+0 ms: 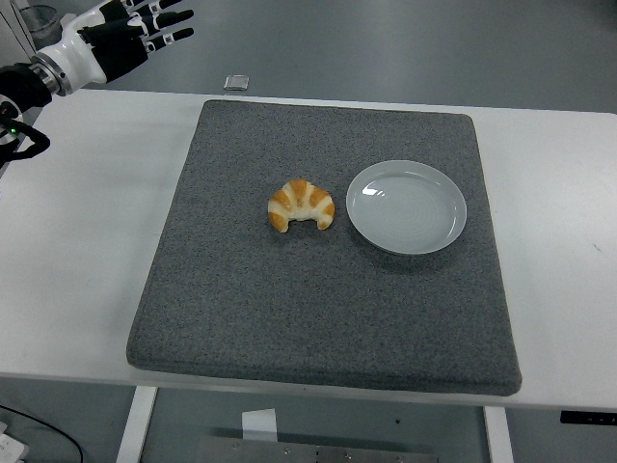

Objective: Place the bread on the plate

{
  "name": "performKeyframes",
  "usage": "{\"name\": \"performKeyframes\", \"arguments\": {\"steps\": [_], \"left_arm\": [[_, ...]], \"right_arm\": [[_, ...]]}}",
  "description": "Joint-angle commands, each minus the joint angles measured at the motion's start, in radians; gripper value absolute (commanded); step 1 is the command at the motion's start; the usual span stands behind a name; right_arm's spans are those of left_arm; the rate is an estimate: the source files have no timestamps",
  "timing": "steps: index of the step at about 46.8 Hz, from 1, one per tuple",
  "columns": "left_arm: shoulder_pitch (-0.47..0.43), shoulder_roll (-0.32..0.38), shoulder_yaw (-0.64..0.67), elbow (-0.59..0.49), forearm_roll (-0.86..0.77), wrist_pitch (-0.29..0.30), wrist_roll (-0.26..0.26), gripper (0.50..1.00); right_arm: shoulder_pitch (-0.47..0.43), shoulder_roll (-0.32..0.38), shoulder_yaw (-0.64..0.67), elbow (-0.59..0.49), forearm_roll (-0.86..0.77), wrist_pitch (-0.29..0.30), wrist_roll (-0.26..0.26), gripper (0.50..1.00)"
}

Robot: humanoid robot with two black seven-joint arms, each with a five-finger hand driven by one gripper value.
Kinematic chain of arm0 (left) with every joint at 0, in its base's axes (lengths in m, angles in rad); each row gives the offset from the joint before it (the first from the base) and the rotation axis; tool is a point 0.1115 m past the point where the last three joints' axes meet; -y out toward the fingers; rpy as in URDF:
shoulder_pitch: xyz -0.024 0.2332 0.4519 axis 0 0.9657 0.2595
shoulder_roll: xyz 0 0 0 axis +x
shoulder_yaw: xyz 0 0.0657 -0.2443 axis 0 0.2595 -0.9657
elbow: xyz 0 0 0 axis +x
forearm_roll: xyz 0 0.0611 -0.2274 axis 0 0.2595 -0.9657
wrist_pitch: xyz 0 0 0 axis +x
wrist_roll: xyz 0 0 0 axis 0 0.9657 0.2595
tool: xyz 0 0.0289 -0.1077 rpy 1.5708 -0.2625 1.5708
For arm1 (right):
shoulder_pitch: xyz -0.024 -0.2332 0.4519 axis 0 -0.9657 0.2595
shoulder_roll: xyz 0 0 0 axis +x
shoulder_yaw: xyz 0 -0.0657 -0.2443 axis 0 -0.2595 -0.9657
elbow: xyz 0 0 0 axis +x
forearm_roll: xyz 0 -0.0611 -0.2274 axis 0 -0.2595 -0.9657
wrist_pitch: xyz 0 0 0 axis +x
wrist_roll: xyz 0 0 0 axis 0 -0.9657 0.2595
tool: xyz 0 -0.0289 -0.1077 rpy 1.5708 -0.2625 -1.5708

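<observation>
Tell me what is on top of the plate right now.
Nothing shows on the plate: its white surface is bare apart from light reflections. The croissant lies beside it on the grey mat, apart from its rim. Whatever is under the plate is covered.

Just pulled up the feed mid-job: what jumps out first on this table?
A croissant lies mid-mat on the grey mat, just left of an empty white plate, not touching it. The left robot hand hovers far off at the top-left corner, fingers spread, holding nothing.

Black robot hand (130,37) with white finger segments and wrist
</observation>
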Motion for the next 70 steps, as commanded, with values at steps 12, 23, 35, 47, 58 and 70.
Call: {"name": "performKeyframes", "arguments": {"steps": [12,23,35,47,58,70], "left_arm": [[-0.036,0.027,0.084,-0.145,0.222,0.044,-0.016,0.981],[-0.056,0.059,0.181,-0.278,0.29,0.126,-0.046,0.973],[-0.059,0.083,0.192,-0.372,0.596,0.153,-0.136,0.947],[-0.117,0.082,0.262,-0.413,0.809,0.157,-0.137,0.947],[-0.171,0.059,0.37,-0.435,0.881,0.21,-0.134,0.96],[-0.177,-0.022,0.453,-0.447,0.947,0.336,-0.125,0.969]], "right_arm": [[0.0,0.0,0.0,0.0,0.0,0.0,0.0,0.932],[0.0,0.0,0.0,0.0,0.0,0.0,-0.001,0.932],[0.0,0.0,0.0,0.0,0.0,0.0,0.0,0.932],[0.0,0.0,0.0,0.0,0.0,0.0,0.0,0.932],[0.0,0.0,0.0,0.0,0.0,0.0,0.0,0.932],[0.0,0.0,0.0,0.0,0.0,0.0,0.0,0.932]]}}
